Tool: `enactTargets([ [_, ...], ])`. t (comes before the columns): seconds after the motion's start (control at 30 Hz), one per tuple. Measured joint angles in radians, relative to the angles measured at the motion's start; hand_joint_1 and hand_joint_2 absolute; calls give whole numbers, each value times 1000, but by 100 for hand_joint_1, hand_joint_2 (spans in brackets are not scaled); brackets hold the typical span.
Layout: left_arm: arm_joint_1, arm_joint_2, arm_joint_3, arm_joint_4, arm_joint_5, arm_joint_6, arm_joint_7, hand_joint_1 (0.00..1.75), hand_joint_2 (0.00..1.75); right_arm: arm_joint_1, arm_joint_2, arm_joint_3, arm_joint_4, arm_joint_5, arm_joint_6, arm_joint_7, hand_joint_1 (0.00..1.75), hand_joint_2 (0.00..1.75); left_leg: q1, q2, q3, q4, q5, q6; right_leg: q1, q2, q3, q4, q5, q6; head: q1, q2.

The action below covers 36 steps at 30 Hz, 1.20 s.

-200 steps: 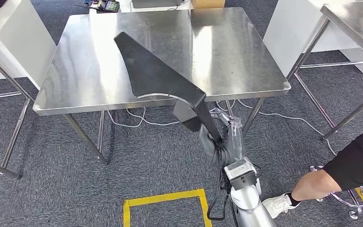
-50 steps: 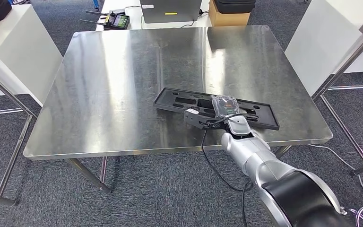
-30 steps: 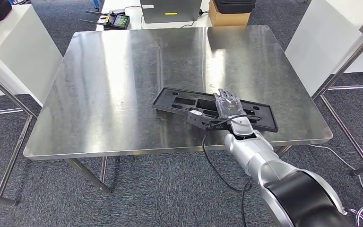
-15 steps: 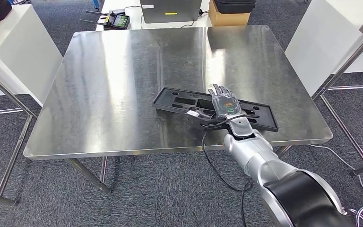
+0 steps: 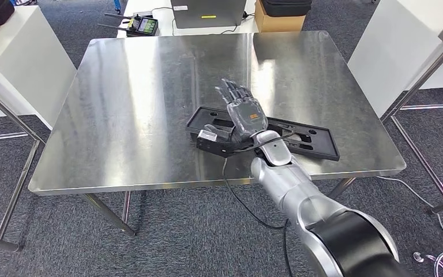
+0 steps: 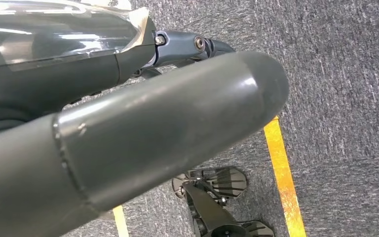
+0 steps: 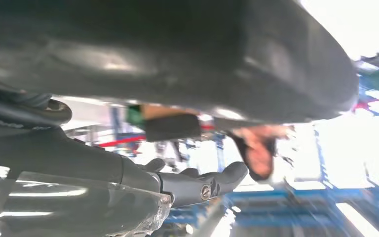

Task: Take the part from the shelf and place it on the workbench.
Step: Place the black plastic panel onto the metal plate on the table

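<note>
While the black part (image 5: 300,136) lies flat on the steel workbench (image 5: 132,115), near its front edge and toward the right side, the right hand (image 5: 240,112) is raised above the part's left end, with the fingers (image 5: 229,91) stretched out and apart — it holds nothing. The silver right arm (image 5: 285,184) comes in from the bottom of the head view, and a thin black cable (image 5: 239,199) hangs from the wrist below the table edge. The left hand (image 6: 128,133) is seen very close in its own wrist view, over grey carpet with a yellow floor line (image 6: 280,173); if its fingers are spread or curled, I cannot tell. Behind the workbench, on another table, stand a grey box (image 5: 207,11), a cardboard box (image 5: 277,23) and a small device with a screen (image 5: 141,24).
</note>
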Motion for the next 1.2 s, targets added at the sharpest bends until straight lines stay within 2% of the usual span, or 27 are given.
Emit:
enactTargets([
  [0.13,0,0,5,0,0,0,-2,0,0,21,30,-33,-60,-110,14,-113,0,0,0,0,0,0,0,0,0,0,0,0,0,0,0,0],
  [0.23,1,0,20,0,2,2,-9,0,0,66,56,-69,-156,-320,111,-259,0,0,0,0,0,0,0,0,0,0,0,0,0,0,0,0],
  [0.3,3,0,28,0,3,2,-13,0,0,94,68,-83,-222,-396,160,-298,0,0,0,0,-1,0,0,0,0,0,0,0,0,0,0,0],
  [0.63,9,0,46,0,4,3,-15,0,0,139,78,-103,-348,-443,200,-314,0,0,-1,0,0,0,0,0,0,0,1,0,0,0,0,0],
  [0.7,9,0,49,0,8,4,-17,0,0,155,80,-108,-377,-540,272,-347,0,0,0,0,0,0,0,0,0,0,0,0,0,0,0,0],
  [0.77,11,0,52,0,14,4,-25,0,0,200,82,-113,-457,-724,411,-377,0,0,0,-1,0,0,0,0,0,0,0,0,0,0,0,0],
  [0.83,15,1,58,0,19,1,-40,0,0,275,78,-107,-591,-926,562,-376,0,0,0,-1,0,0,0,0,0,-1,0,0,-1,0,0,0],
  [0.9,21,1,66,0,22,-5,-57,0,0,357,64,-91,-737,-1084,673,-361,0,0,0,-1,-1,0,-1,0,0,-1,0,0,-1,0,0,0],
  [0.97,25,2,71,0,23,-9,-66,0,0,423,46,-72,-854,-1157,722,-351,0,0,0,-1,-1,0,-2,0,0,0,0,0,-1,-1,0,0],
  [1.03,26,3,73,0,23,-10,-70,0,0,465,30,-59,-935,-1177,732,-345,0,0,0,0,-1,-1,-3,0,0,0,0,0,-1,-1,0,0],
  [1.2,27,4,74,0,23,-13,-76,0,0,508,7,-39,-1035,-1217,756,-349,0,0,0,0,0,-1,-3,0,0,0,0,-1,-1,-1,0,0],
])
